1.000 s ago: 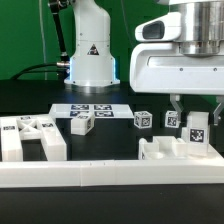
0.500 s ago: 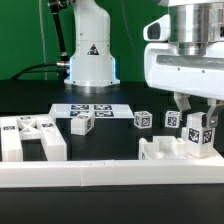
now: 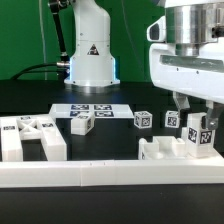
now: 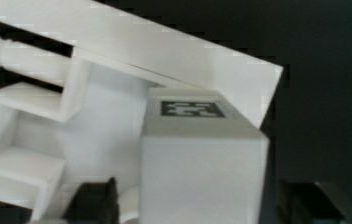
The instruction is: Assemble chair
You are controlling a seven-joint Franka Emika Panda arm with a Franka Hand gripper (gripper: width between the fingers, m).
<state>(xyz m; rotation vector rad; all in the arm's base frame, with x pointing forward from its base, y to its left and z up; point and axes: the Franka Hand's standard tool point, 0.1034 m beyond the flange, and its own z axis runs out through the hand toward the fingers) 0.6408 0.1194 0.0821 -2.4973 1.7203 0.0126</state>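
Chair parts lie behind the long white rail [image 3: 100,176]. The seat slab [image 3: 160,151] is at the exterior view's right with a tagged post [image 3: 197,137] upright on it, and more chunky pieces [image 3: 25,137] are at the left. The gripper [image 3: 198,122] straddles the post; can't tell if it's clamped. Both views show the post's tagged side [image 4: 194,108] and the flanking finger pads [image 4: 98,200]. Only the exterior view shows the marker board [image 3: 90,110] and the arm base [image 3: 90,65] with its triangle sticker [image 3: 91,48], print too small to read.

The rail [image 3: 100,178] lies before the chair pieces [image 3: 30,138] and marker board [image 3: 105,109].
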